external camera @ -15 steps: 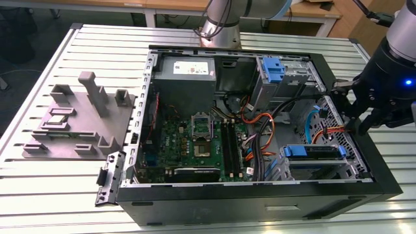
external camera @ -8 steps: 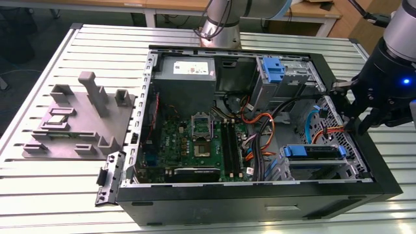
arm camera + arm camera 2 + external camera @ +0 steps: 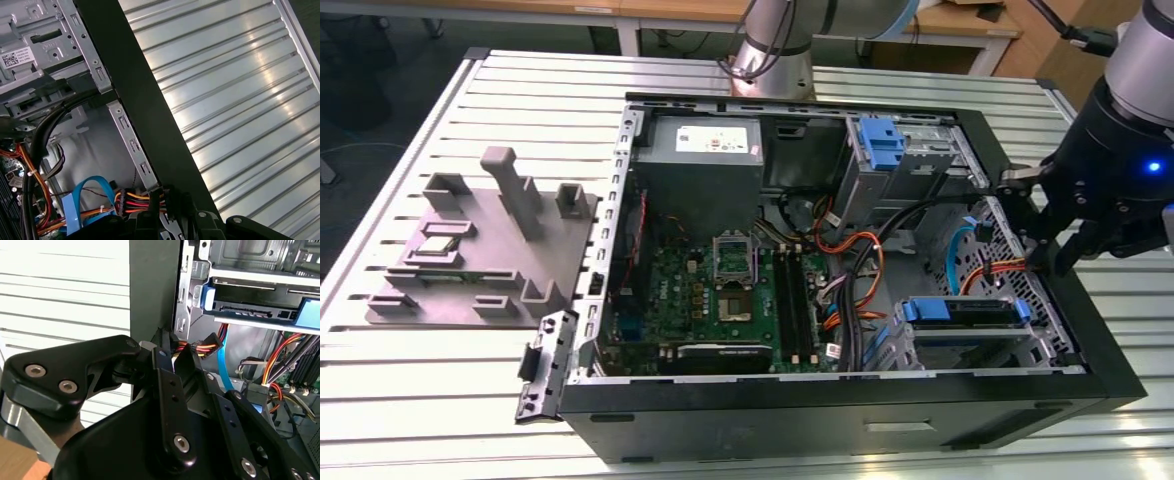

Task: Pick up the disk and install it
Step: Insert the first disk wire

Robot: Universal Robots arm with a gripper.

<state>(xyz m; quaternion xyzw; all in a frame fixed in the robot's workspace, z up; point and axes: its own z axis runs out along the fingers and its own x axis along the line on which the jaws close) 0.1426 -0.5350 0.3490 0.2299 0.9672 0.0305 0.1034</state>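
Note:
The disk, a flat drive in a blue carrier, lies in the lower drive bay at the near right corner of the open computer case. In the second wrist view the disk sits level between the bay's metal rails. My gripper hangs over the case's right wall, a little behind the disk and apart from it. It is open and holds nothing. In both wrist views the gripper is close to a connector with red, yellow and black wires.
A narrow blue bracket stands in the upper bay and a grey power supply sits at the back. Orange and blue cables lie to the right of the motherboard. A grey fixture rests on the slatted table at the exterior view's left.

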